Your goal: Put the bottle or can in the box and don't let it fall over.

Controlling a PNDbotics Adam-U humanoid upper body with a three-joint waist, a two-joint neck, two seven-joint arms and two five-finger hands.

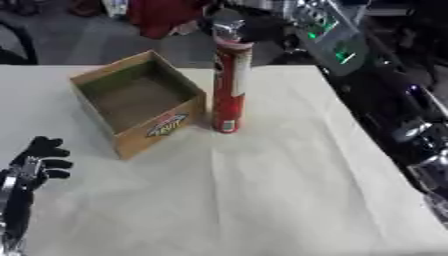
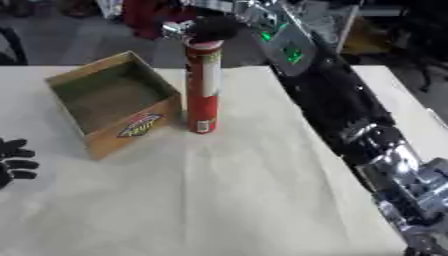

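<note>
Can (image 1: 229, 85) placement, viewed left to right. Left hand (image 1: 39, 159): idle at the near left edge, fingers relaxed and spread, holding nothing, well apart from the work. Cardboard box (image 1: 96, 112): open-topped, on the pale table (image 1: 280, 190), nothing visible inside. Tall red can: upright, long axis vertical, standing on the table just beside the box's right wall, not yet inside. Right hand (image 2: 213, 29): reaches in along the right side to the can's top at the far end; whether its fingers close on the lid cannot be told. The box lies directly left of the can, so the coming move is probably a lift and short leftward carry, keeping the axis vertical; the right hand is much nearer.
</note>
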